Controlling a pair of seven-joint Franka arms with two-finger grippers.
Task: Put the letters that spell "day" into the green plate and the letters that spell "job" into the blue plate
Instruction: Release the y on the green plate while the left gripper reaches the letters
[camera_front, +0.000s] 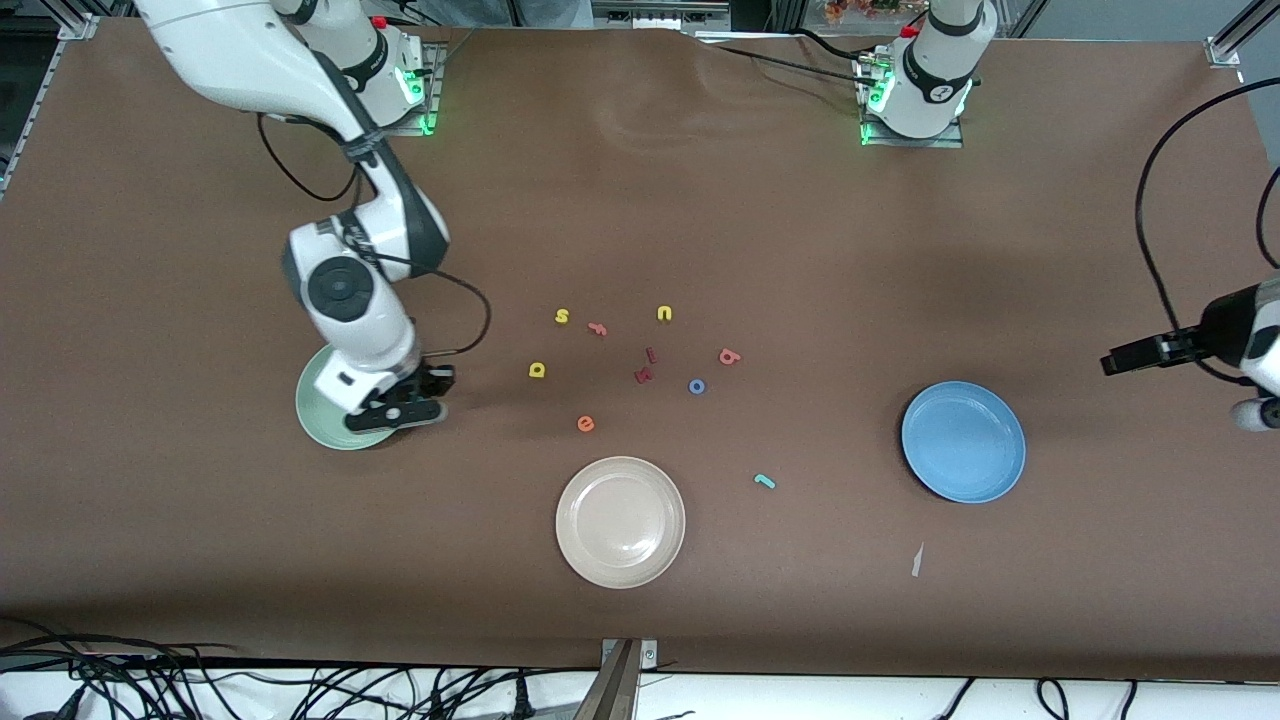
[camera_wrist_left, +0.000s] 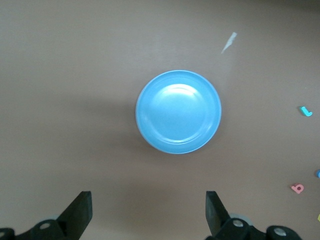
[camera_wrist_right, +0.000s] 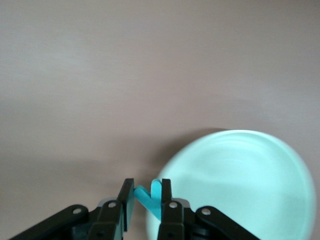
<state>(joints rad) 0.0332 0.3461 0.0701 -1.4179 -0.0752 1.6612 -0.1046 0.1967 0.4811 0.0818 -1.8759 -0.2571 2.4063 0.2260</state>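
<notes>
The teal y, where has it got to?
The teal y is pinched in the right tool, up in the air over the edge of the green plate at the right arm's end of the table.

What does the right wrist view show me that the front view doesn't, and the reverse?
Only the right wrist view: a teal y pinched in the shut right claw, at the green plate's rim.
Only the front view: the loose letters on the table, among them the yellow a, blue o and teal j, plus the blue plate, the beige plate and the moving left claw.
Both: the right claw and the green plate.
</notes>
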